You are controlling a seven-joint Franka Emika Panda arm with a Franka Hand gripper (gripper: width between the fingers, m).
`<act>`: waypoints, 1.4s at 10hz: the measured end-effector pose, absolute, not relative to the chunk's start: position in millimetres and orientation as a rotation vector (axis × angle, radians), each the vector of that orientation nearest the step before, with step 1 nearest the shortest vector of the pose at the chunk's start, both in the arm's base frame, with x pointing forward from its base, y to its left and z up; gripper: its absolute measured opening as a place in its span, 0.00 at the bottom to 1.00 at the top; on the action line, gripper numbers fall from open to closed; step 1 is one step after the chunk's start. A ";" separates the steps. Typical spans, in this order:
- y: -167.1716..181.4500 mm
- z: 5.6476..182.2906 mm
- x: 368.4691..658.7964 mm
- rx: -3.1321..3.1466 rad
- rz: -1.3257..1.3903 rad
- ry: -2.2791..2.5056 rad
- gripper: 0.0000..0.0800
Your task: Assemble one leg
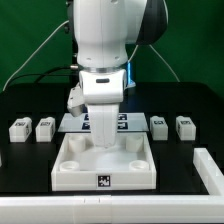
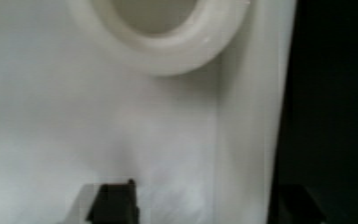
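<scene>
White plastic rectangular leg (image 1: 158, 124), tagged, lies mid-bench toward the edge at the exterior view's right, well apart from the hand (image 2: 202, 203), which is low on the large white square panel (image 1: 105, 170). Its fingertips (image 2: 108, 200) stand apart across the plastic; whether they pinch it, I cannot tell.

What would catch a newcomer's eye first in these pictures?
The big white robot arm fills the middle of the exterior view, its gripper down in the white square panel on the black table. Four small tagged legs lie in pairs, two at that view's left and two at its right. The wrist view shows the panel's surface and side wall close up, with one round socket, both fingertips and the black table.
</scene>
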State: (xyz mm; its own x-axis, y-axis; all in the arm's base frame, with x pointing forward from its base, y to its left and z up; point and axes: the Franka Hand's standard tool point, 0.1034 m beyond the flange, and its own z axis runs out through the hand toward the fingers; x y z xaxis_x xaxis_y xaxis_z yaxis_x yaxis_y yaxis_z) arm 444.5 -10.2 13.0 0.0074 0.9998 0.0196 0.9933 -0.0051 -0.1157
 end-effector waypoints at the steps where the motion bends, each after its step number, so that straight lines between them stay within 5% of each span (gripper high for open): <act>1: -10.2 12.9 444.3 -2.159 0.104 -2.145 0.14; 10: -8.7 14.3 447.0 -2.170 0.098 -2.141 0.08; 14: 40.5 16.5 482.0 -2.219 0.038 -2.107 0.08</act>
State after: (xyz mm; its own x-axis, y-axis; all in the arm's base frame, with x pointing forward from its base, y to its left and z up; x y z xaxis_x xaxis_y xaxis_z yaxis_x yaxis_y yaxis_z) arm 482.0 40.5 16.5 0.0532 0.9979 0.0375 0.9959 -0.0502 -0.0758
